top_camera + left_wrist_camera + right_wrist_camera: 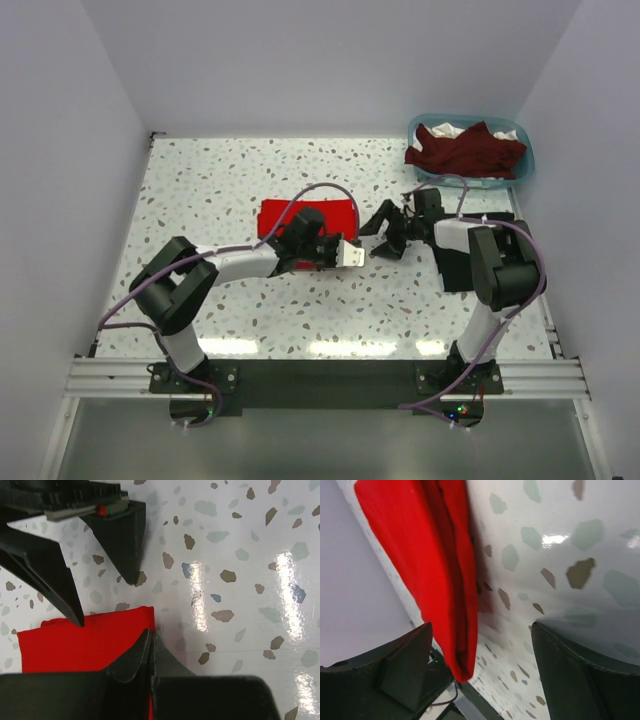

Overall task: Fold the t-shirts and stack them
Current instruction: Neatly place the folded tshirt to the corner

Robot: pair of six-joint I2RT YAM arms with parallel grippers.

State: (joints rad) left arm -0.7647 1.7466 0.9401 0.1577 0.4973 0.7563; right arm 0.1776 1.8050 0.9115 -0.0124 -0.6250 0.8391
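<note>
A bright red t-shirt (pixel 300 215) lies folded flat mid-table. My left gripper (pixel 352 252) sits at the shirt's near right corner. In the left wrist view its fingers (pixel 151 635) are pressed together on the red shirt's (pixel 75 640) edge, and a red sliver shows between them. My right gripper (pixel 385 235) stands open just right of that corner, low over the table. The red cloth (pixel 435 570) hangs just beyond its spread fingers (pixel 405 665), nearer the left one. A dark maroon t-shirt (pixel 465 150) is heaped in the basket.
The light blue basket (pixel 524 165) stands at the back right corner, with some white cloth (pixel 445 130) under the maroon shirt. White walls close in the speckled table (pixel 220 180) on three sides. Both arms' cables loop over the middle.
</note>
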